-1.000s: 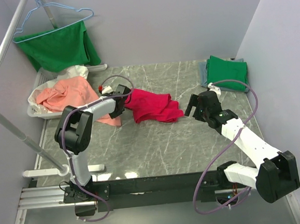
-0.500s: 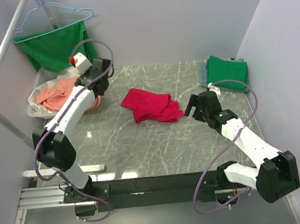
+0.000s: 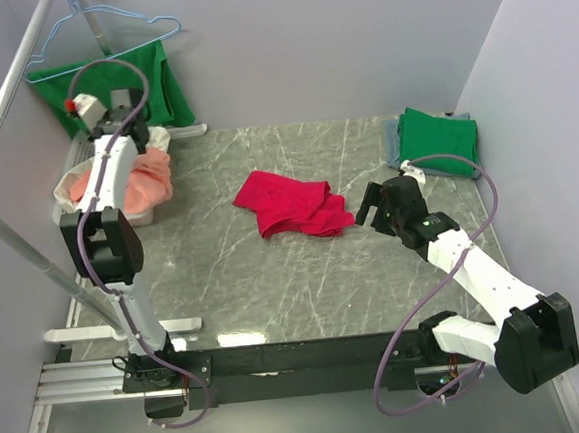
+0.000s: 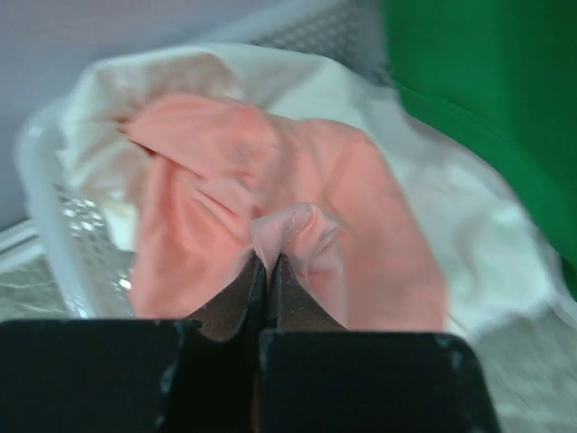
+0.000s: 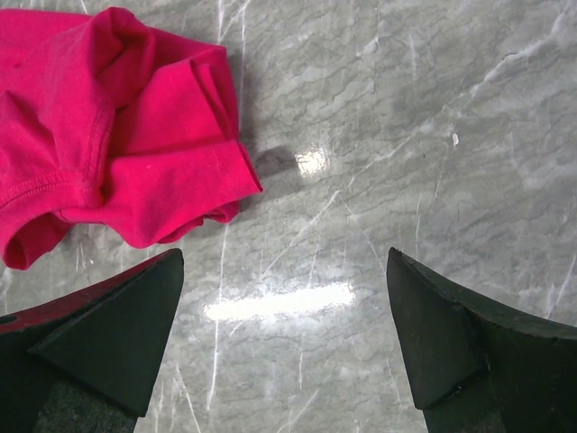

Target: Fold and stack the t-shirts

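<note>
A crimson-red t-shirt (image 3: pixel 289 204) lies crumpled mid-table; its sleeve and hem (image 5: pixel 117 126) show in the right wrist view. My right gripper (image 3: pixel 374 205) (image 5: pixel 284 289) hangs open just right of it, with nothing but bare table between the jaws. A folded green t-shirt (image 3: pixel 437 140) rests on a grey one (image 3: pixel 393 144) at the back right. My left gripper (image 3: pixel 127 147) (image 4: pixel 268 262) is over the basket at the back left, shut on a fold of a salmon-pink garment (image 4: pixel 207 198) (image 3: pixel 138 178).
The white mesh basket (image 3: pixel 67 216) (image 4: pixel 54 207) also holds white cloth (image 4: pixel 433 189). A green shirt (image 3: pixel 119 89) (image 4: pixel 487 81) hangs on a blue hanger from the rack (image 3: pixel 2 129) at the left. Walls close in the back and right.
My left arm has swung from beside the red t-shirt back-left to the basket, carrying the salmon-pink garment off the table. The red t-shirt and the right arm have not moved.
</note>
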